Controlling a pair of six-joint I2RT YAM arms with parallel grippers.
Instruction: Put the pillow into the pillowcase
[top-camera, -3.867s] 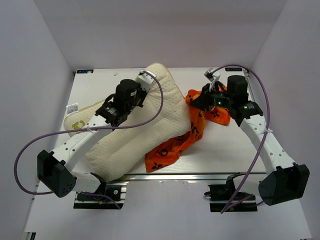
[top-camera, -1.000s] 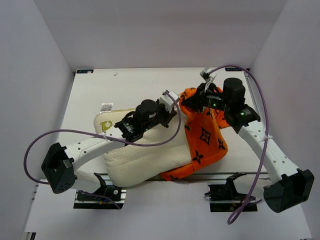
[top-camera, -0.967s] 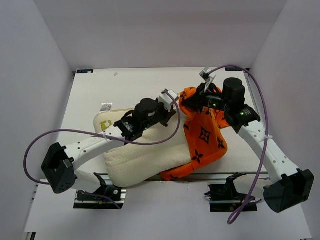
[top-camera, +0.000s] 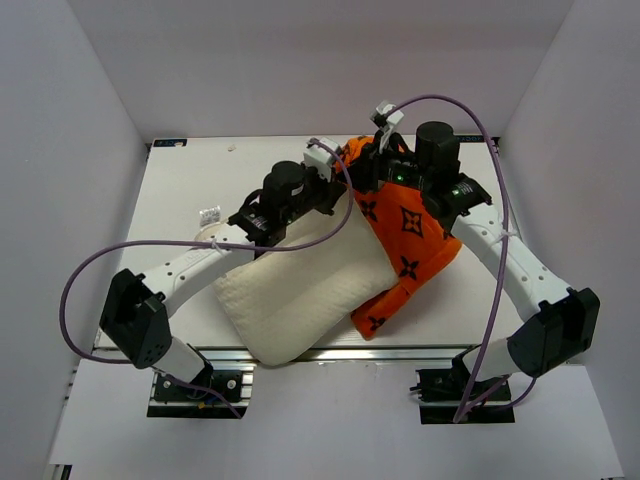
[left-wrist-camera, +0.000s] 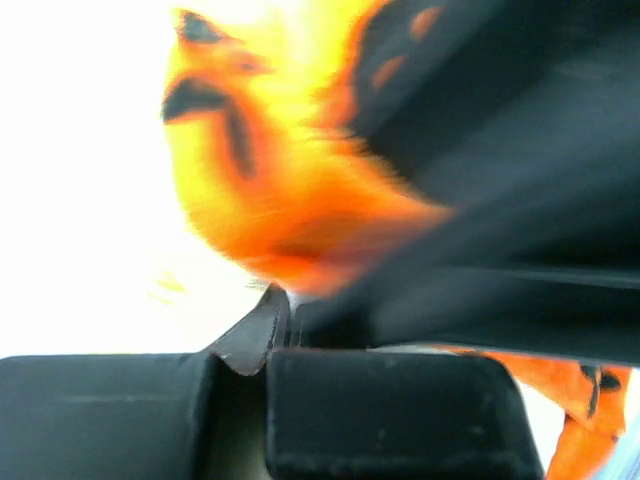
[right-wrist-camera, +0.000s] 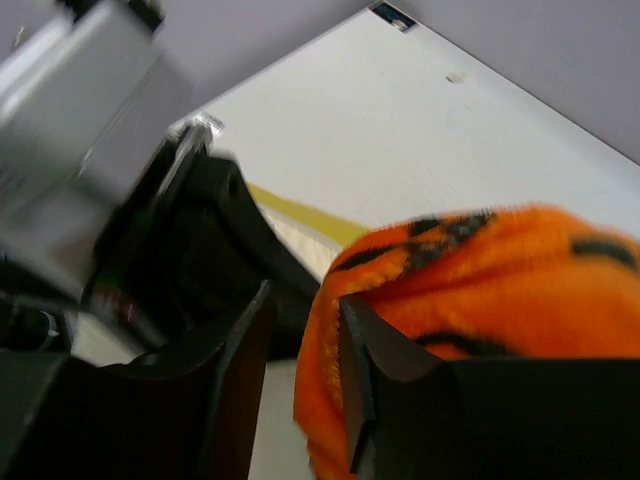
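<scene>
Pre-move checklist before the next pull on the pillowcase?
1. Left gripper shut: ok. What it pinches: cannot tell, blurred.
2. Right gripper holding pillowcase: not ok, jaws apart.
3. Pillow end inside pillowcase: not ok, right end uncovered.
4. Pillow fully on table: cannot tell, near corner at the edge.
5. Cable off pillow: not ok, drapes across it.

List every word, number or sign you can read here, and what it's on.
No readable words or numbers.
Pillowcase: black flower and star motifs only, no letters.
White tag on the table: print too small to read.
Dark label at the table's far-left corner: too small to read.
</scene>
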